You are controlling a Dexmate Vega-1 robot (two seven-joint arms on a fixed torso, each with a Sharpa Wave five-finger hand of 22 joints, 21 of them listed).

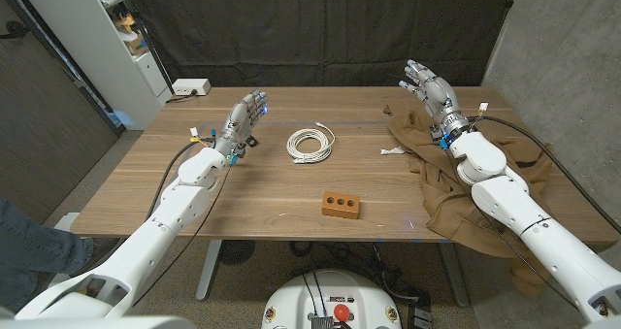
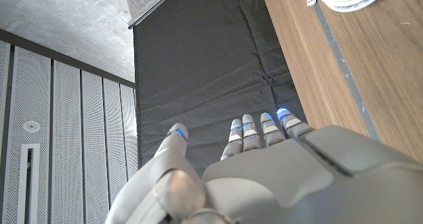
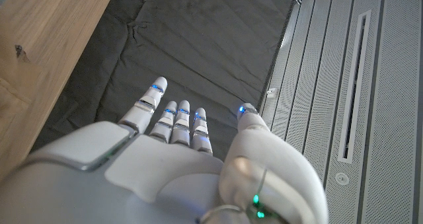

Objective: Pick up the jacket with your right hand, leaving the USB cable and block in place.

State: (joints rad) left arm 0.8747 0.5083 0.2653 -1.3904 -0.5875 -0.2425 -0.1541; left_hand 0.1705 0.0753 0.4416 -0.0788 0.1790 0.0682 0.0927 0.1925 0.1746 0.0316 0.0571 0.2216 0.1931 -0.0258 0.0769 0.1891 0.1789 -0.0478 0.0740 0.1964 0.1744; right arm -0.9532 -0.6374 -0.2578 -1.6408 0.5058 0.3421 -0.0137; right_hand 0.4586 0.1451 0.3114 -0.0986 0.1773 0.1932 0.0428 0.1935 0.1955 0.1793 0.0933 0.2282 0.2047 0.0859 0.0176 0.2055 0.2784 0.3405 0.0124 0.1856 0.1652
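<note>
Sitting closest to the robot on the wooden counter (image 1: 146,188), the small brown block with three holes (image 1: 341,205) and, a bit farther back, the coiled white USB cable (image 1: 310,144) lie in the middle, well apart from the floppy brown jacket (image 1: 456,198), so I think the jacket can be lifted without bumping them. The jacket is spread over the counter's right side and hangs off its edge. The right hand (image 1: 429,86) is raised over the jacket's far end with fingers apart, holding nothing, and the left hand (image 1: 245,118) waits empty, fingers apart, left of the cable.
</note>
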